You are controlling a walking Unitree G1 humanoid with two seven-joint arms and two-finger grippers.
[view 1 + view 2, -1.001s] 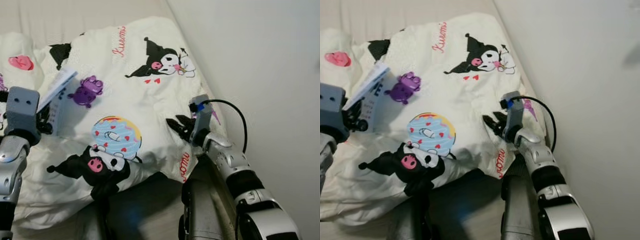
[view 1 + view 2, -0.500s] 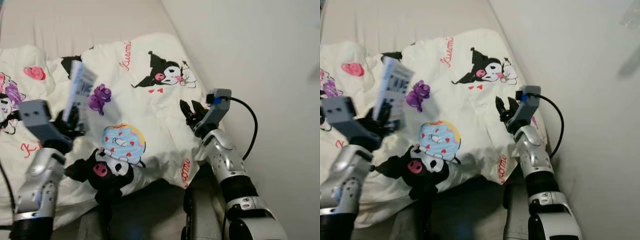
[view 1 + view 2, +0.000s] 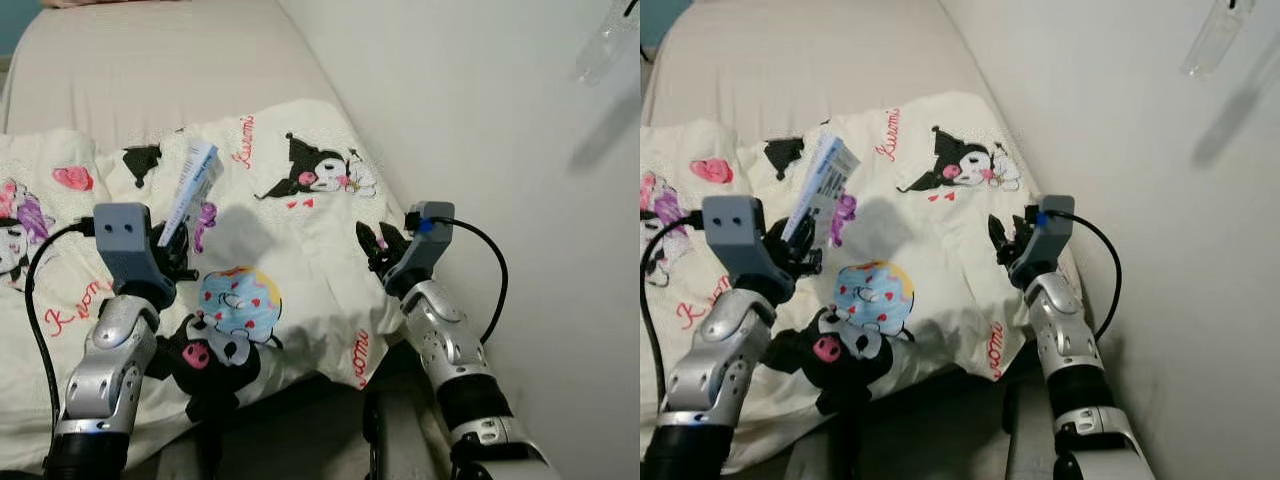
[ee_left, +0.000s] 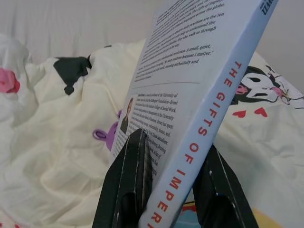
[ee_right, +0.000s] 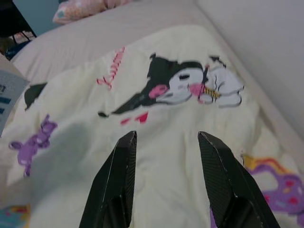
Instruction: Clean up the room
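From the left eye view I've got the left gripper raised over the blanket, clamped on a book that sticks up and tilts away from the wrist, above the purple print; you can't really see the fingers there, the camera block hides them. The right gripper hovers near the blanket's wall-side edge, fingers spread, nothing in them. Right eye view is the same scene, plus a clearer look at the book's cover. Left wrist view is where the grip actually shows: the two black fingers pinch the book's lower end, one on the printed back cover, one on the far side, spine facing me with red lettering. Right wrist view: fingers apart over the cartoon print, and the book's corner pokes in at the edge.
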